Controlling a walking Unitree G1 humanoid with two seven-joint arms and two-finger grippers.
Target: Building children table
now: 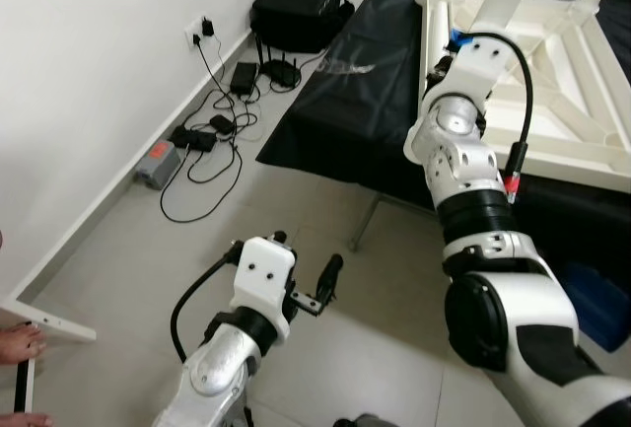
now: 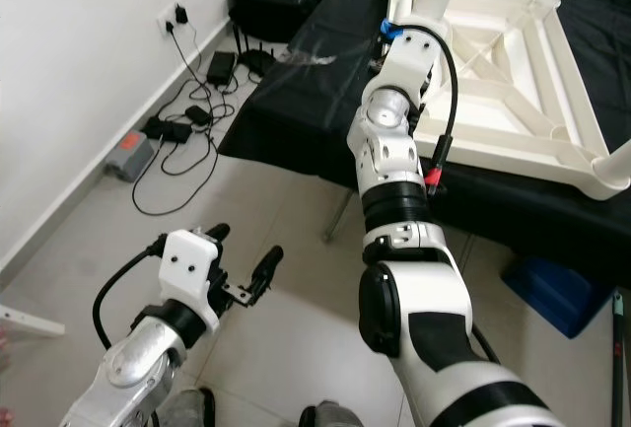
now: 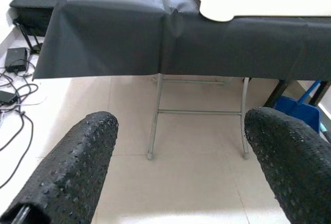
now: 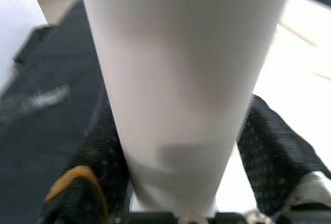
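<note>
White table leg (image 4: 176, 89) clamped between right gripper (image 4: 181, 182) fingers, upper centre of frame, at upturned table frame (image 2: 532, 82). Rigid, light, smooth plastic judged slippery; grip near base advised. Left gripper (image 3: 181, 157) spread, idle.

Bright even daylight flooding room, shadows staying soft; white leg (image 4: 181, 79) blurring close to right wrist lens.

White table frame (image 2: 513, 82) on black cloth (image 1: 340, 92) (faintly creased), pale grey floor tiles (image 1: 197, 249), dimpled black fingers (image 3: 77, 177)
</note>
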